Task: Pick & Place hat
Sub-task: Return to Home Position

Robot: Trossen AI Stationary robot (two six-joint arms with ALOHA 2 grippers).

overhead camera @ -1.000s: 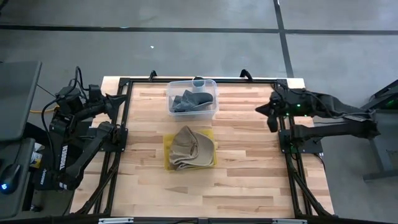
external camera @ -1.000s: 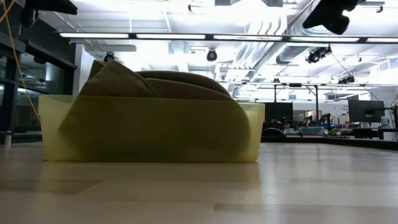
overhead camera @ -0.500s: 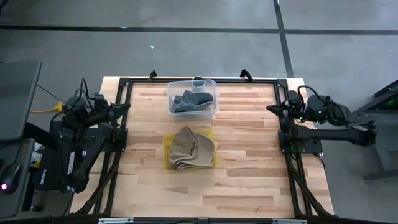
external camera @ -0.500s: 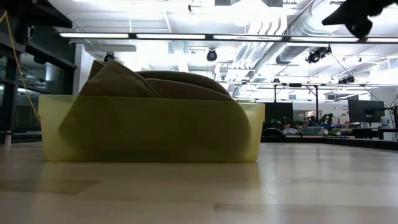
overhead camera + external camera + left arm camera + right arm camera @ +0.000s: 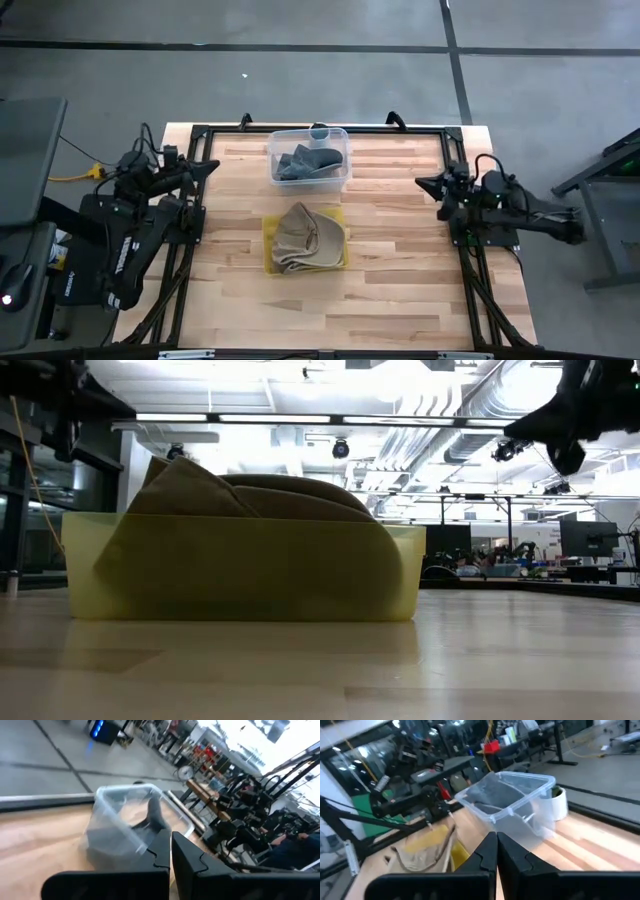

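A tan hat lies crumpled in a shallow yellow tray at the middle of the table; the low view shows the hat rising above the tray's wall. Behind it a clear plastic bin holds a dark grey hat. My left gripper is shut and empty at the table's left edge, its fingertips together. My right gripper is shut and empty at the right edge, fingertips together.
A black metal frame runs around the wooden table top. A small white cup stands just behind the clear bin. Bare wood lies in front of the yellow tray and to both sides of it.
Both arms have folded back and sunk toward their bases. My right gripper has come down and drawn back toward the table's right edge. My left gripper has lowered a little at the left edge. Both stay shut. The hats and containers have not moved.
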